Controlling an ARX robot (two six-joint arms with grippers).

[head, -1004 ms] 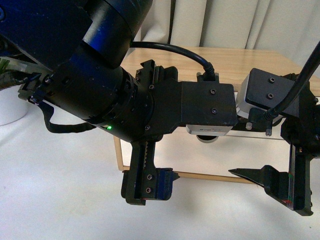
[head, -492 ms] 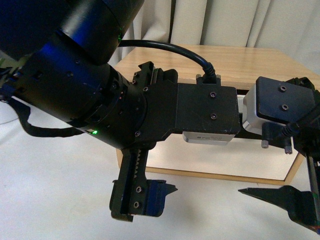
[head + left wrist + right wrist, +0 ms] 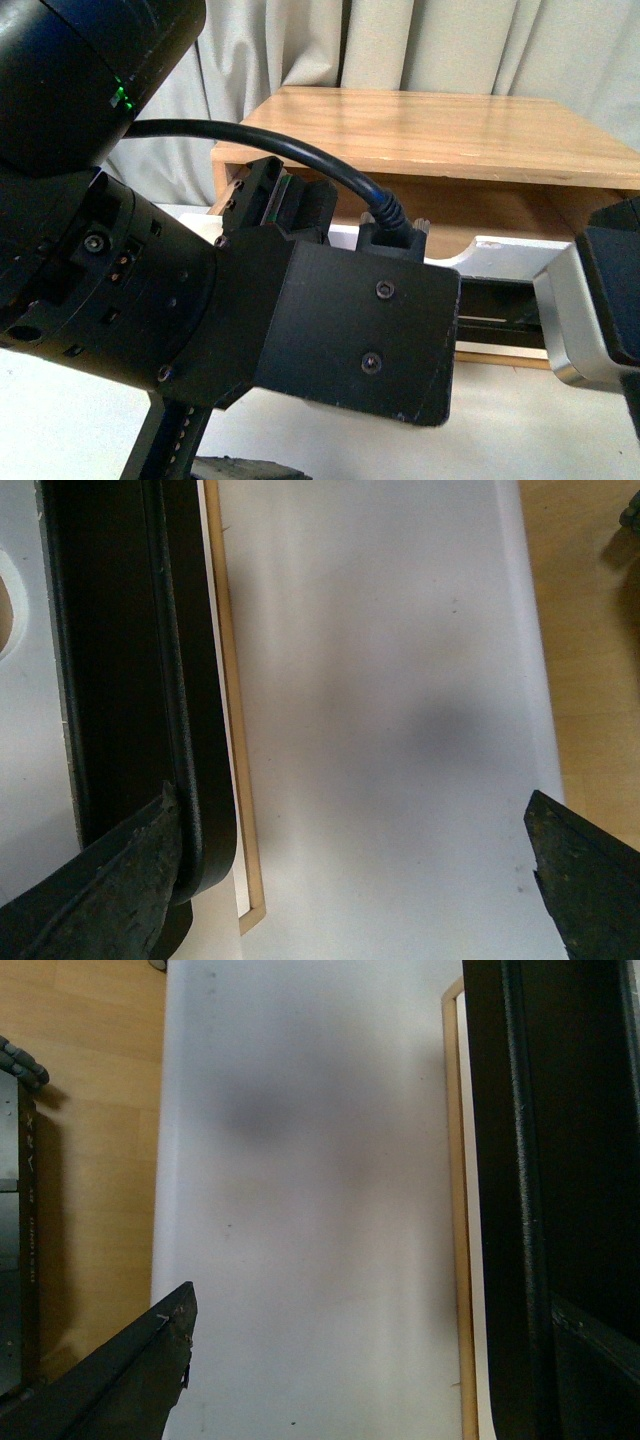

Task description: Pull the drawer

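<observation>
The drawer (image 3: 497, 250) shows under the wooden cabinet top (image 3: 430, 130), with a white front, a half-round notch and a long black bar handle (image 3: 495, 308). My left arm (image 3: 300, 330) hides most of it. In the left wrist view the handle (image 3: 120, 680) runs along the white front (image 3: 30, 700). My left gripper (image 3: 350, 880) is open, and one of its fingers (image 3: 100, 890) lies over the handle's end. In the right wrist view the handle (image 3: 540, 1160) lies by one finger (image 3: 600, 1360) of my open right gripper (image 3: 370, 1360). Neither gripper holds anything.
A light wood strip (image 3: 235, 730) of the cabinet frame runs beside the handle above the white table (image 3: 380, 710). Wooden floor (image 3: 80, 1110) lies past the table's edge. Curtains (image 3: 450, 45) hang behind the cabinet. My right wrist (image 3: 590, 310) is at the right edge.
Both arms have moved closer to the front camera, and their fingers have dropped out of that view. More of the cabinet top and the drawer's notched front now shows.
</observation>
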